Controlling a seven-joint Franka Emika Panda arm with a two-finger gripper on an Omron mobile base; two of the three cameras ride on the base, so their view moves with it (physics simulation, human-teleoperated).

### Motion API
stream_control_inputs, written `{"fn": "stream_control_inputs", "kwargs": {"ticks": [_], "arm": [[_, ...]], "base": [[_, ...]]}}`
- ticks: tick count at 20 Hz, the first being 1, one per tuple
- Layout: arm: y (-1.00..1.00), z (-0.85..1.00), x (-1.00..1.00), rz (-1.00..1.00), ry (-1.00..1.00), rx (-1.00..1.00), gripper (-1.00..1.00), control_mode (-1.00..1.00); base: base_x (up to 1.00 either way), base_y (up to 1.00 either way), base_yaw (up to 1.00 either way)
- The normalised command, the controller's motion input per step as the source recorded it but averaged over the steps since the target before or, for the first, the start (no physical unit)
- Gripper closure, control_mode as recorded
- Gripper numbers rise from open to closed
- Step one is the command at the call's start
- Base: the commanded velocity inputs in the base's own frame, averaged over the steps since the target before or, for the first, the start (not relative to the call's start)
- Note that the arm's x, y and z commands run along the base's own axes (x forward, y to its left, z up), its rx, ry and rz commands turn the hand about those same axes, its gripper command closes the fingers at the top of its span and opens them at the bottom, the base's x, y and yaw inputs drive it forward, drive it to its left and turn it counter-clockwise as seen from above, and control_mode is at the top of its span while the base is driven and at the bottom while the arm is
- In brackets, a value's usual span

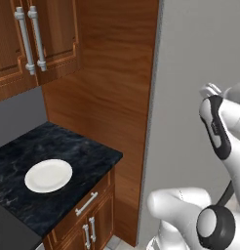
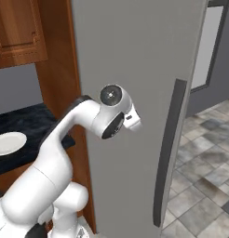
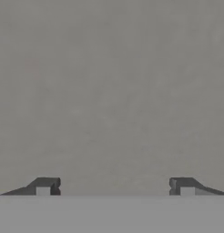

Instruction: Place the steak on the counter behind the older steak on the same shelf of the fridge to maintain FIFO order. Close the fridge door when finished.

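**Gripper faces the grey door**

The tall flat grey fridge door (image 2: 135, 69) lies straight ahead of the spread, empty two-finger gripper (image 3: 114, 186). To its left, a round white plate (image 1: 48, 175) sits on the black stone-look counter (image 1: 83, 151).

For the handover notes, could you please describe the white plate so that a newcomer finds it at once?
Start at the tall grey fridge door; left of it lies the black counter. The plate rests there, round, plain white, nothing on it.
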Motion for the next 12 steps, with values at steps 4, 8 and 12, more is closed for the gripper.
{"fn": "stream_control_inputs", "kwargs": {"ticks": [4,8,12], "arm": [[0.01,-0.06,0.24,0.08,-0.14,0.12,-1.00,-1.00],[0.13,-0.07,0.36,0.11,-0.07,0.14,-1.00,-1.00],[0.07,-0.03,0.51,0.13,-0.03,0.14,-1.00,-1.00]], "base": [[0.00,0.00,0.00],[0.00,0.00,0.00],[0.00,0.00,0.00]]}}
